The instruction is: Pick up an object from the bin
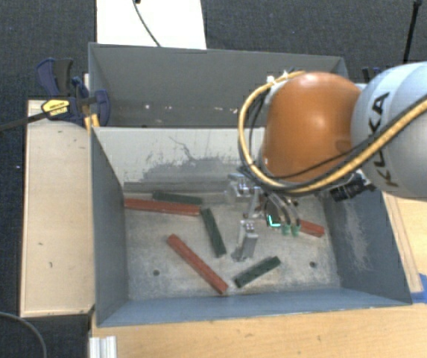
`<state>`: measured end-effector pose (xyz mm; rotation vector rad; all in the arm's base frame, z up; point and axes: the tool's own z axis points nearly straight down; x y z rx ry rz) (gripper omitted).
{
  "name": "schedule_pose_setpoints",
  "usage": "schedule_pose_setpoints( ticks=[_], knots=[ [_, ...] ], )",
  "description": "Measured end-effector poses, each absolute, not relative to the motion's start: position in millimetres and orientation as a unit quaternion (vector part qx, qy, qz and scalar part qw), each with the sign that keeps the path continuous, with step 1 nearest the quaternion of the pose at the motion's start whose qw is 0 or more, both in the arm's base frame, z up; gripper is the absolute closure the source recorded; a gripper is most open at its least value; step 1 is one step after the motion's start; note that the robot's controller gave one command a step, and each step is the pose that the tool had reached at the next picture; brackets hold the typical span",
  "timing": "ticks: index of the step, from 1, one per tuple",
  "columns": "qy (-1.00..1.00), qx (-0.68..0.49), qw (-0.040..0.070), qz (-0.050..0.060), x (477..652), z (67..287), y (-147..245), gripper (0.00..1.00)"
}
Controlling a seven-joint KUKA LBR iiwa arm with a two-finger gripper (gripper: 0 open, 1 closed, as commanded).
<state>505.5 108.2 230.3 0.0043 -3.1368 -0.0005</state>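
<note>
Just below the gripper [243, 250], a dark green stick [257, 271] is lying on the floor of the grey bin [110, 230] at lower centre-right of the frame. Its long axis is running from lower left to upper right. Being the nearest thing to the tool, it is judged the likeliest candidate for the pick.

The gripper is hanging slightly above and left of the stick's middle, apparently clear of it (how the jaws are standing, and whether anything is between them, cannot be told). Closing across the stick's short axis would therefore be calling for a small shift toward the lower right.

A second dark green stick [213, 232] is lying just left of the gripper, steeply slanted. A red stick [197, 264] is slanting at lower left, and a short red piece [311, 230] is lying at right beneath the arm's orange cover [310, 125].
</note>
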Motion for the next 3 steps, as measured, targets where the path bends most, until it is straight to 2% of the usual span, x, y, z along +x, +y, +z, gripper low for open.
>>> schedule_pose_setpoints(
  ticks=[1,2,3],
  knots=[
    [-1.0,0.029,0.003,0.0,509.6,119,36,0.0],
    [-0.999,0.042,-0.001,0.0,484.5,69,21,0.0],
    [-0.999,0.04,-0.001,-0.001,484.9,70,22,1.0]
  ],
)
